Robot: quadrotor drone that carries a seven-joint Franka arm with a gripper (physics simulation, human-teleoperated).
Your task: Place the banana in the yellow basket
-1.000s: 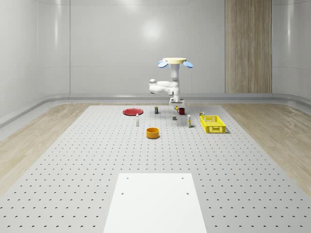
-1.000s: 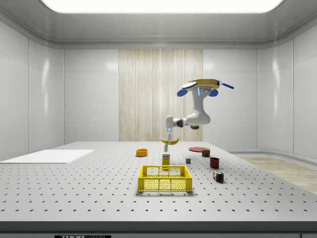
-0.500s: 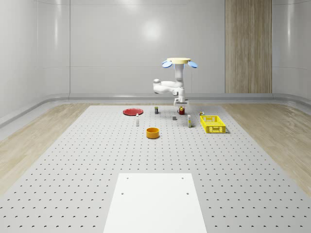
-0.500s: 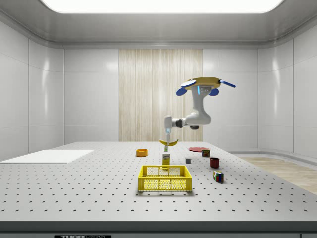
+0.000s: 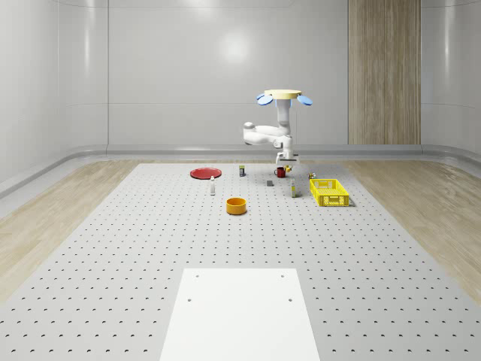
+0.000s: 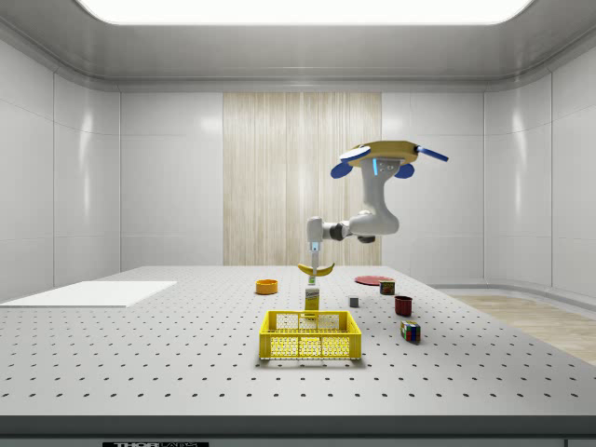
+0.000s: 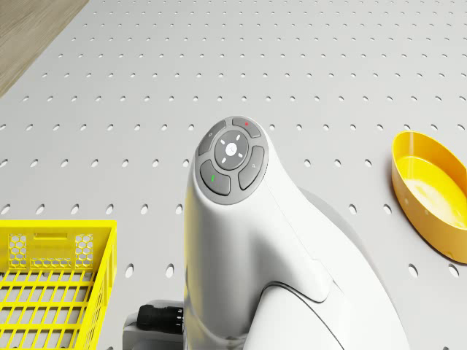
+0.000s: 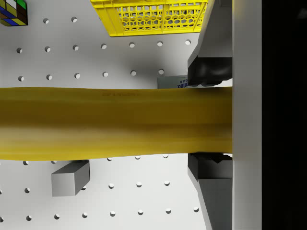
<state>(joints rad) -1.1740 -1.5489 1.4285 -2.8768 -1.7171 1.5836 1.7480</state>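
Observation:
The yellow banana (image 8: 115, 122) hangs crosswise in the air, with my gripper (image 8: 211, 122) shut near the middle of it; a dark finger pad (image 8: 211, 72) presses each side. In the side view the banana (image 6: 316, 270) hangs above a small carton (image 6: 312, 298), behind the yellow basket (image 6: 310, 335). The drone (image 5: 284, 95) hovers over the far part of the table, with the arm reaching down to the gripper (image 5: 285, 156). The basket (image 5: 329, 192) stands on the table to the whole-scene view's right of the gripper and nearer the camera. Its mesh wall (image 8: 153, 17) lies beyond the banana in the wrist view.
An orange bowl (image 5: 237, 205), a red plate (image 5: 204, 173) and a red mug (image 5: 280, 171) stand on the perforated table. A grey cube (image 8: 70, 177) and a colour cube (image 8: 12, 10) lie below the gripper. A white sheet (image 5: 240, 316) covers the near table.
Drone, arm and held banana have shifted toward the whole-scene view's right, closer to the basket. The things on the table have not moved.

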